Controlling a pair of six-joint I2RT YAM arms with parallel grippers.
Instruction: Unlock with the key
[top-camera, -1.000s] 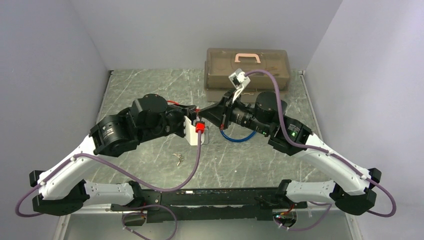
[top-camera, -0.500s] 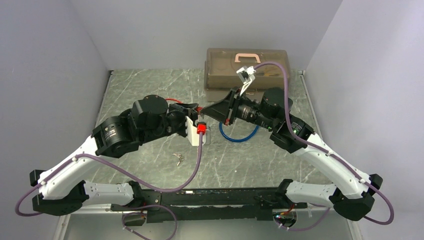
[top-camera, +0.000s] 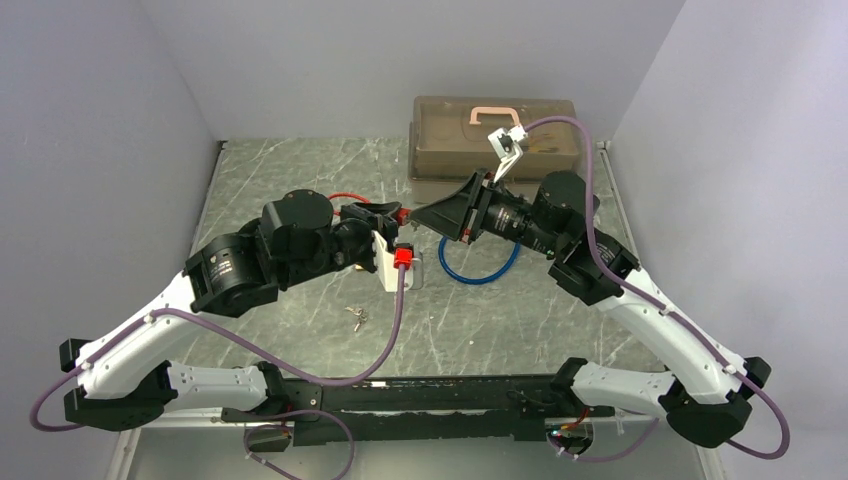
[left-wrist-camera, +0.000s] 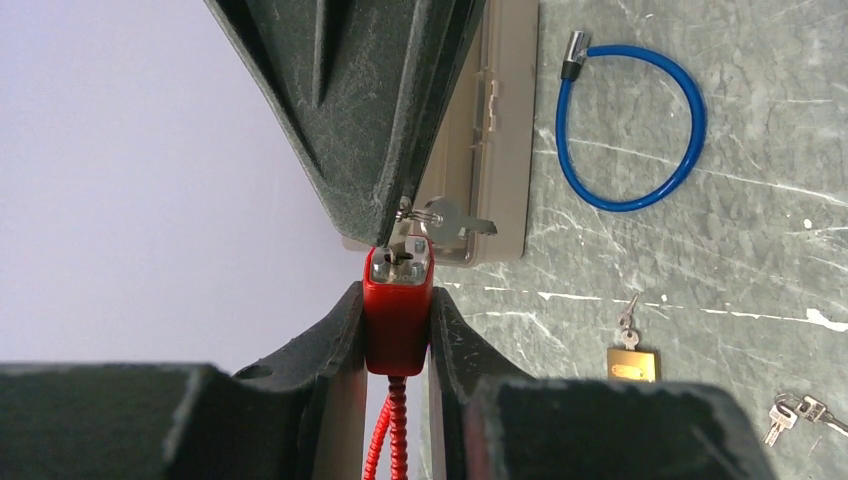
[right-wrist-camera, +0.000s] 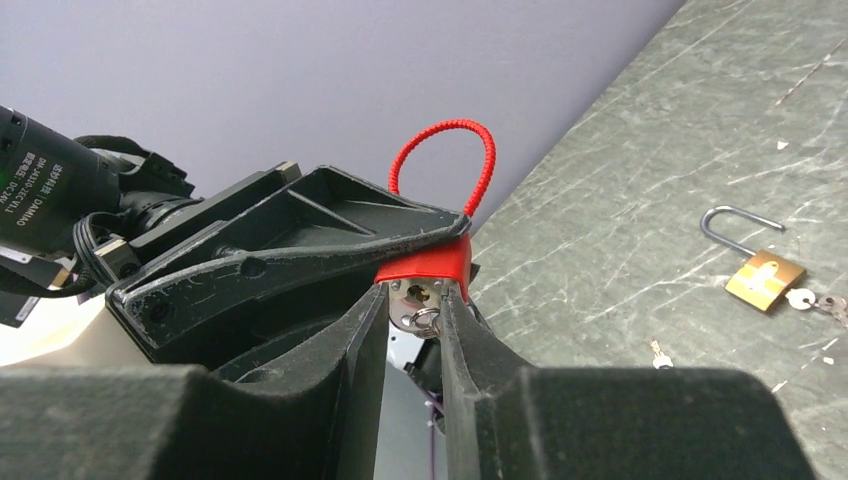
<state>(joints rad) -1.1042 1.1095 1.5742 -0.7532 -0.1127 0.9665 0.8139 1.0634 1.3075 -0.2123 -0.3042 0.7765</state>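
Lock (left-wrist-camera: 398, 330) hangs clear of the bench (left-wrist-camera: 700, 300), its red body pinched between your left jaws, keyhole end facing your right jaws. Key (left-wrist-camera: 404, 256) sits in the keyhole, 1 spare (left-wrist-camera: 462, 220) dangling from its ring. Your right jaws stand slightly spread, 1 finger (right-wrist-camera: 365, 330) on each side of the key.
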